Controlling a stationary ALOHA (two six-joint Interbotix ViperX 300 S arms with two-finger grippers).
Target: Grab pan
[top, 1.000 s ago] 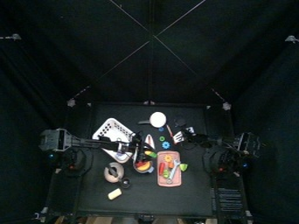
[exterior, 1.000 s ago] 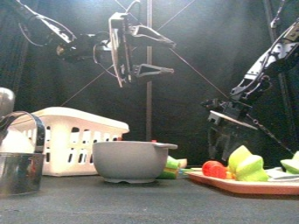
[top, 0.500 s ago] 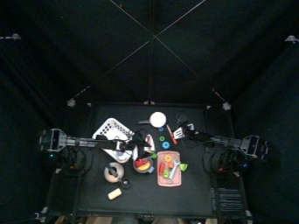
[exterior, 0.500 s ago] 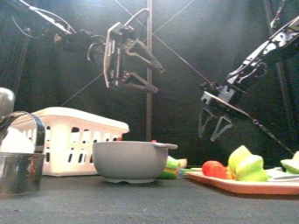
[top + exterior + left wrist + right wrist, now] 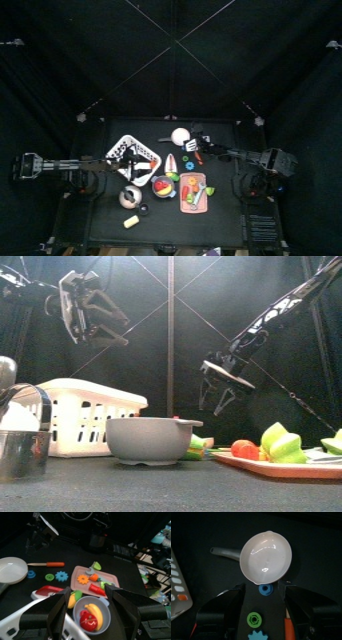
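Top view shows the pan [image 5: 179, 136] lying at the far middle of the surface [image 5: 227, 225], a pale disc with the white plastic basket [image 5: 131, 157] to its left and the bowl of food [image 5: 164, 187] nearer the front. A second ago both arms hung close over the middle; now the left gripper [image 5: 96, 311] has drawn back to the left and sits high above the basket, while the right gripper [image 5: 201, 145] has reached in from the right and risen toward the far side, just beside the pan. Its fingers [image 5: 219, 612] are spread wide and hold nothing; in the right wrist view the pan fills the gap ahead of them, its handle [image 5: 223, 552] running off to one side. The left fingers [image 5: 59, 609] also stand apart and empty. By the look of it the right arm has taken over the approach, with descent and closing not yet done.
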